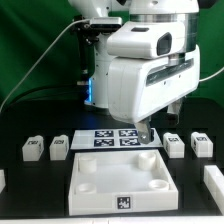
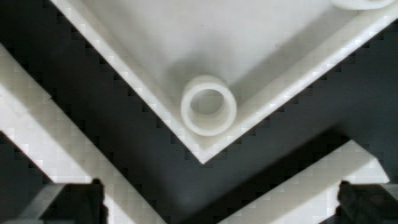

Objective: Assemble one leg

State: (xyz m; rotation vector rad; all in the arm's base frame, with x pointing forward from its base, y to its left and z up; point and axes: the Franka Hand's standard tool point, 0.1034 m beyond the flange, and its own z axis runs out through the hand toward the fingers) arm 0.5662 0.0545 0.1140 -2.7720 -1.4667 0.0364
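The white square panel [image 1: 120, 180] lies on the black table at the front, and one corner with its round hole [image 2: 208, 105] fills the wrist view. My gripper [image 1: 146, 137] hangs well above the table by the panel's near corner on the exterior view's right. In the wrist view the gripper [image 2: 214, 200] is open and empty, with its dark fingers [image 2: 64, 200] wide apart. Four small white legs with tags lie in a row behind the panel: two on the exterior view's left [image 1: 32, 149] [image 1: 59, 148] and two on the right [image 1: 174, 145] [image 1: 201, 143]. None is near the fingers.
The marker board [image 1: 113, 137] lies just behind the panel, under the arm. White blocks show at the left edge [image 1: 2, 180] and the right edge [image 1: 213, 181] of the exterior view. A green backdrop stands behind the table.
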